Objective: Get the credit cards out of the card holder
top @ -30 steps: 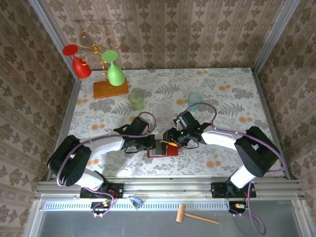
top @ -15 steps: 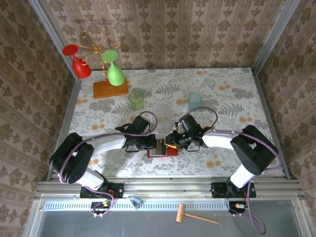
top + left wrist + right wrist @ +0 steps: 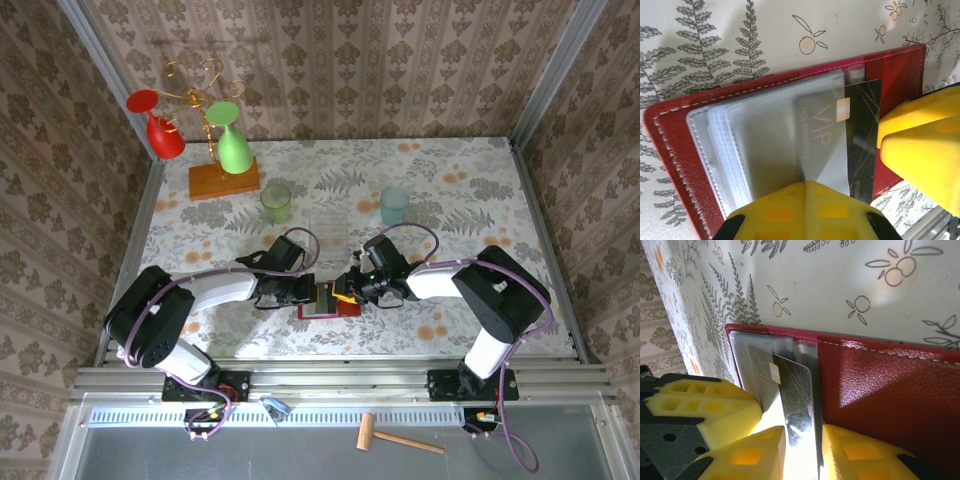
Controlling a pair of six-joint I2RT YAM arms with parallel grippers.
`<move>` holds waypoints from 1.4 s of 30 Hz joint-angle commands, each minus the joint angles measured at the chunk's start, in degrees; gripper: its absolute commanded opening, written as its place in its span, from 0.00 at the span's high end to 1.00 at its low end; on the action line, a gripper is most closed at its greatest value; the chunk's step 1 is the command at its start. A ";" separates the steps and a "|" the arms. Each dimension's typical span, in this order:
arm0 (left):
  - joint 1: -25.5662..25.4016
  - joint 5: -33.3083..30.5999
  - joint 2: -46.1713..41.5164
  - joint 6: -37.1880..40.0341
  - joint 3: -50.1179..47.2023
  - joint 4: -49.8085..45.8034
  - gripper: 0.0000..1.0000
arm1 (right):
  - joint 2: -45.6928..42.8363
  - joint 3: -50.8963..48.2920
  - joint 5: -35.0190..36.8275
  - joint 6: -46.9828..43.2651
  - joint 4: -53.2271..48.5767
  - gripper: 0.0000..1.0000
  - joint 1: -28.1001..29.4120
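Red card holder (image 3: 667,145) lies open under the closed left gripper (image 3: 803,205) pinning its sleeves (image 3: 755,145), while the right gripper (image 3: 802,445) is still closing around the dark card (image 3: 792,390) protruding from its pocket, best drawn straight out, flat.

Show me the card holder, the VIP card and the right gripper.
card holder (image 3: 890,390), right wrist view, on its red cover.
VIP card (image 3: 862,125), left wrist view, on its dark uncovered end.
right gripper (image 3: 802,440), right wrist view, midway between its yellow fingertips.
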 commanded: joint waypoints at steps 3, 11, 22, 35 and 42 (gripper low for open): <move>-0.41 -0.22 1.28 0.53 -0.08 -1.89 1.00 | 1.45 -0.77 -1.90 0.84 2.32 0.77 -0.31; -0.47 -0.32 1.15 0.31 -0.37 -1.89 1.00 | 0.89 -0.87 -1.78 0.70 2.33 0.80 -0.34; -0.46 -0.51 0.72 0.29 -0.61 -2.24 1.00 | 0.76 -0.72 -1.28 0.10 2.23 0.87 -0.44; -0.30 -0.95 0.20 0.51 -0.44 -3.47 1.00 | -1.08 -0.83 -0.91 -4.12 -2.64 0.93 -2.23; -0.23 -0.95 -0.06 0.41 -0.52 -3.63 1.00 | -3.14 -1.04 -0.60 -7.40 -7.10 0.93 -4.01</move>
